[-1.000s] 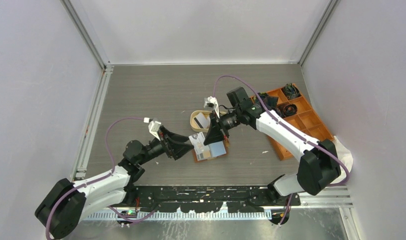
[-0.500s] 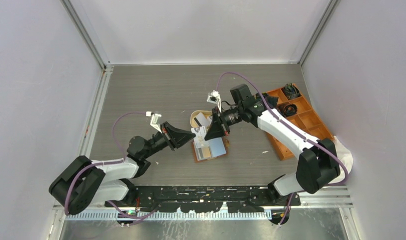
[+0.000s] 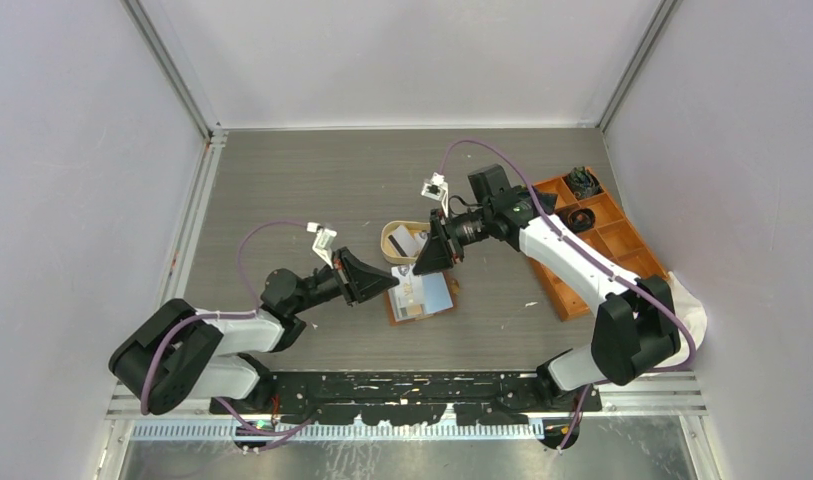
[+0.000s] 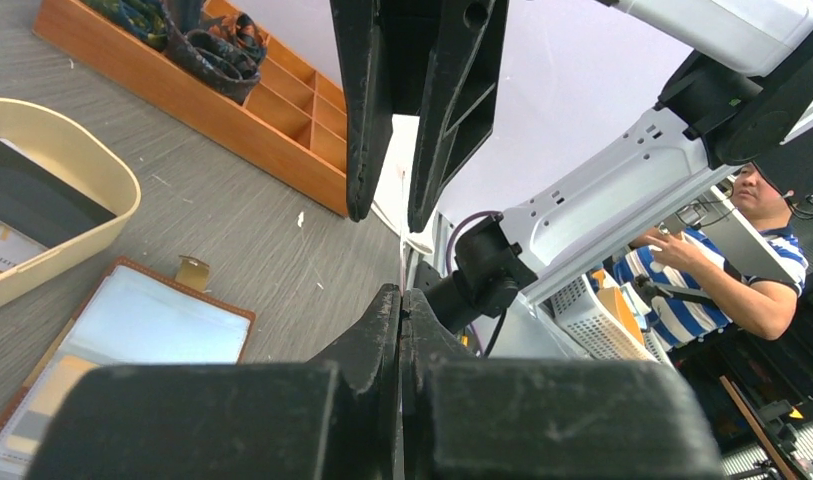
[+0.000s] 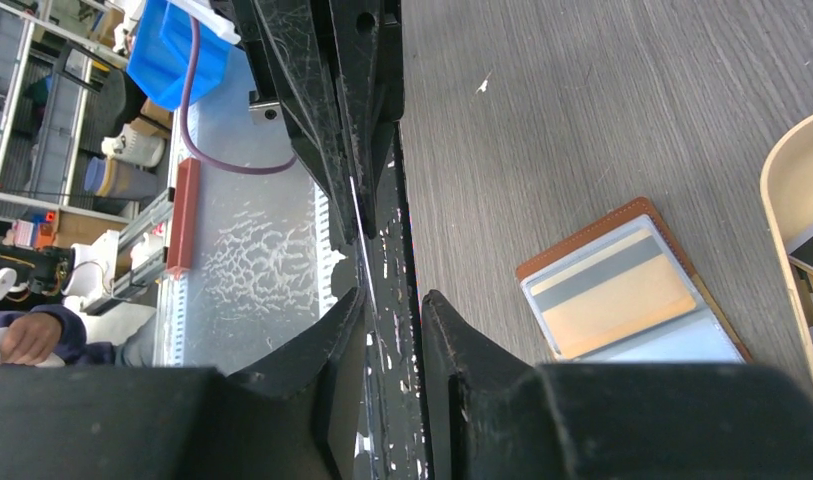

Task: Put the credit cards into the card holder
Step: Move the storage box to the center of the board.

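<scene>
Card loading partway: some sleeved, some left in the tray.

Nearest us, the card holder (image 3: 427,300) lies open and flat on the table (image 3: 312,200). Its long axis runs roughly left-right, with the snap-tab end to the right and turned slightly away. Two credit cards (image 5: 607,300), orange and pale blue, show in its sleeves. The left gripper (image 3: 391,283) sits at its left edge, fingers pressed together on a thin card. The right gripper (image 3: 419,269) hangs over its far edge, fingers slightly apart, nothing between. Beyond, the tray (image 3: 386,240) holds black and white cards; we judge these remain to load.
</scene>
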